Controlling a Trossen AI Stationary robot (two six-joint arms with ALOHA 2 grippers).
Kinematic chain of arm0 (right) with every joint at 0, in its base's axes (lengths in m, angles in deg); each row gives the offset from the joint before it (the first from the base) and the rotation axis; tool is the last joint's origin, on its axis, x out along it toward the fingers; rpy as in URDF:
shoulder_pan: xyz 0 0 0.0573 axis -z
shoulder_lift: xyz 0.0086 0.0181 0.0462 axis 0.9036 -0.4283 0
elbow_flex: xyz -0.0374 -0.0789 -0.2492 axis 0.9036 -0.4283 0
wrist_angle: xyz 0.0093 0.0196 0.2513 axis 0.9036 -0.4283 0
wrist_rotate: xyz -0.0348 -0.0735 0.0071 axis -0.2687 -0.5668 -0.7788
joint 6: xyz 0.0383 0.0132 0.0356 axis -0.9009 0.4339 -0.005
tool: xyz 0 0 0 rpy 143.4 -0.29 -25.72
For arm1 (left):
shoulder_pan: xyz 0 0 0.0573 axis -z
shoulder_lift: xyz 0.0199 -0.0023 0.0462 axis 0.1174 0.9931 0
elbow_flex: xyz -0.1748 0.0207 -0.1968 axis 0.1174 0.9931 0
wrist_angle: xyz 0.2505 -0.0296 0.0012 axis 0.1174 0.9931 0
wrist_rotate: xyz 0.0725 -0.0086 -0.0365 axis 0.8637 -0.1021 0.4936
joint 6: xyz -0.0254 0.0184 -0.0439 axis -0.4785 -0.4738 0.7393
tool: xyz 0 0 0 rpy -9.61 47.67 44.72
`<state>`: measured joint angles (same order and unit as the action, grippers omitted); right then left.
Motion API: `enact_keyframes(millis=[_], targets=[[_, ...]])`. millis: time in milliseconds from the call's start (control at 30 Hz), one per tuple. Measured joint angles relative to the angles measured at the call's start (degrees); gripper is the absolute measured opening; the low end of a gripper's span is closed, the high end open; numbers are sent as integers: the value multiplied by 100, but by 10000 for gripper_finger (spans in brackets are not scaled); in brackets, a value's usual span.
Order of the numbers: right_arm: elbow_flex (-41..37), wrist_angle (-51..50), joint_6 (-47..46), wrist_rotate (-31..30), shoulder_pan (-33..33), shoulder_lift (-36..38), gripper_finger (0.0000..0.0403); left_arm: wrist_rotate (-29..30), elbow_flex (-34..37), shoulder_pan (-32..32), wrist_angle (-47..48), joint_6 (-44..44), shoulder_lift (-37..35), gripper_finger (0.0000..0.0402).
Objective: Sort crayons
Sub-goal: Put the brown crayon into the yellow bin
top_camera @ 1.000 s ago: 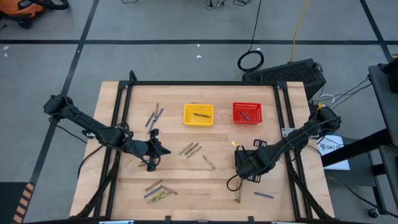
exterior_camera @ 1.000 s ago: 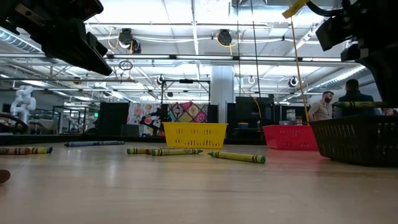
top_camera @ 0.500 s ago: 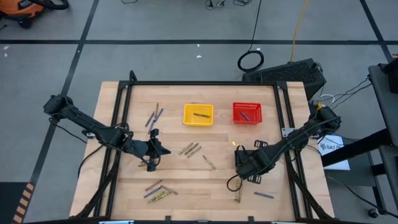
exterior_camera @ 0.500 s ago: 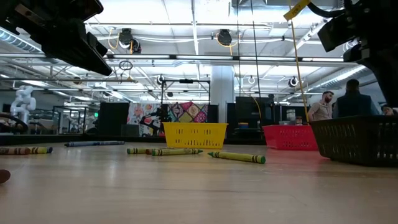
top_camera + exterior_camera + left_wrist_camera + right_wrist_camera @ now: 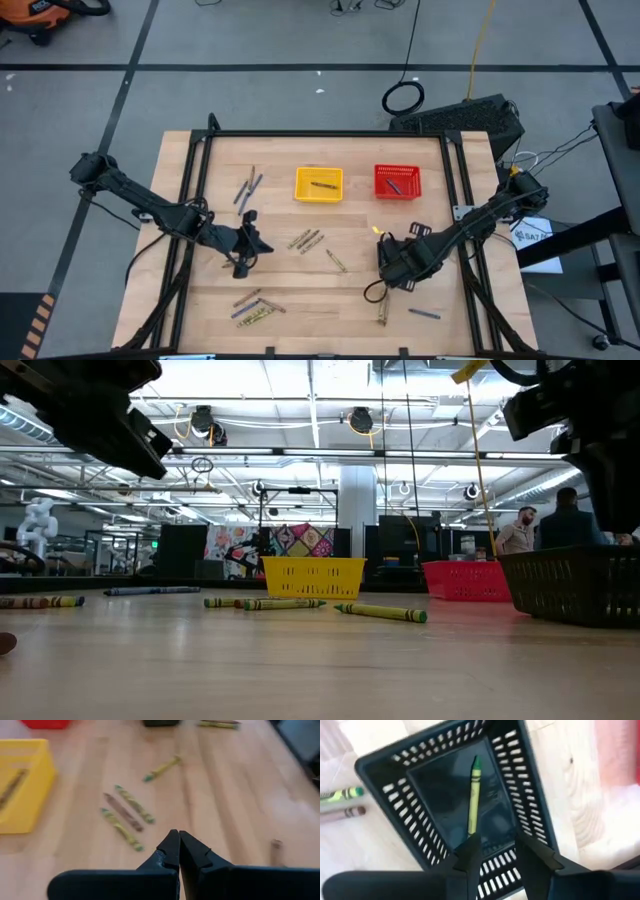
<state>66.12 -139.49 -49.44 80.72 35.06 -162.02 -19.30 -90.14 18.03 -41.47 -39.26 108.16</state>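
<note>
Lying crayons (image 5: 309, 240): scattered near the table (image 5: 460, 330) middle, more by its near edge
Green crayon (image 5: 473, 795): flat inside the black basket (image 5: 385, 762)
Right jaws (image 5: 496, 854): parted, empty, above that basket
Left jaws (image 5: 178, 851): closed on nothing, left of middle
Yellow basket (image 5: 319, 184): one crayon inside
Red basket (image 5: 398, 182): one crayon inside

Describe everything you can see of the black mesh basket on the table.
The square black plastic mesh basket has slotted walls and a solid dark floor. It stands upright on the wooden table, near its right side, directly beneath the right end effector, whose fingers are open above it. One yellow-green crayon lies inside on its floor.
</note>
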Motion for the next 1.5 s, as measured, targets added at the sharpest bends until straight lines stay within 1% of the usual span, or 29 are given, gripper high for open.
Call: enact_keyframes(millis=[67,300,433,500,700,800,967,1033,1167,1267,1333,1500], targets=[[0,-1,-103,-45,0,1,110,-131,0,0,-3,-3,0,16],[0,-2,-318,-87,0,1,112,-63,0,5,-48,-4,0,72],[0,0,-382,-341,0,2,112,-48,-1,5,80,156,0,92],[0,-1,-450,-343,0,2,112,-104,-2,5,461,598,0,92],[0,-2,-485,-343,-4,2,112,-118,-2,7,2259,2137,0,92],[0,0,-480,-343,-4,0,112,-91,-2,5,2656,2530,0,93],[0,39,-554,-507,-4,2,112,-90,-2,5,2652,2551,0,93],[0,41,-604,-502,-2,2,112,-190,-2,5,2616,2560,0,93],[0,42,-613,-496,-4,1,112,-504,-2,103,2269,3113,0,93],[0,42,-609,-496,-2,2,112,-838,-2,345,1977,3158,0,93],[0,41,-613,-498,-2,2,112,-912,-2,535,1838,3334,0,93],[0,42,-615,-496,-2,1,112,-897,-2,1057,1840,4117,2,93]])
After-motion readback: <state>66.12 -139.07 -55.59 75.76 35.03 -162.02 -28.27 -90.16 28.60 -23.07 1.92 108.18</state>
